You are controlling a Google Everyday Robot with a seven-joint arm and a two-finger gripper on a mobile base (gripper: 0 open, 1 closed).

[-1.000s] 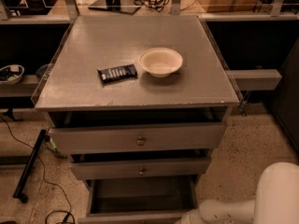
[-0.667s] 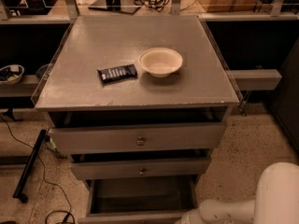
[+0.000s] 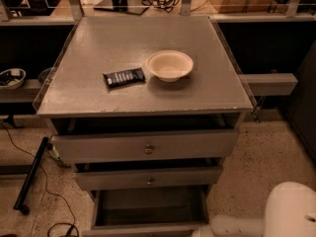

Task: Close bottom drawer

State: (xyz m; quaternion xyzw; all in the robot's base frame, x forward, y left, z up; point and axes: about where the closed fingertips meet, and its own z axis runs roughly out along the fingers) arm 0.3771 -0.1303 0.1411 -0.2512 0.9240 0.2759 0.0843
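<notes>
1. We see the gripper (image 3: 199, 231) only as the pale tip of the white arm (image 3: 289, 212), low at the picture's bottom edge, just beside the right front corner of the bottom drawer (image 3: 148, 209). We cannot tell whether it is spread or pressed together, nor whether it touches or holds anything.
2. Against the earlier frames we find the arm a little lower. The arm sits in the same corner and the bottom drawer is pulled out as far as before.
3. The bottom drawer is open, drawn out toward the camera below the other two. Its dark box is exposed from above. Its slim front panel runs left to right along the bottom edge of the view, and the drawer's travel runs toward and away from us.
4. Above it, the middle drawer (image 3: 148, 178) stands slightly out, and the top drawer (image 3: 145, 146) is also out a little, a dark gap showing behind each front.
5. On the grey cabinet top (image 3: 98, 43) we see a pale bowl (image 3: 169, 64) upright, with a dark wrapped bar (image 3: 124, 77) lying flat just beside it on its left, apart from it.
6. The cabinet stands on a speckled floor (image 3: 256, 152).
</notes>
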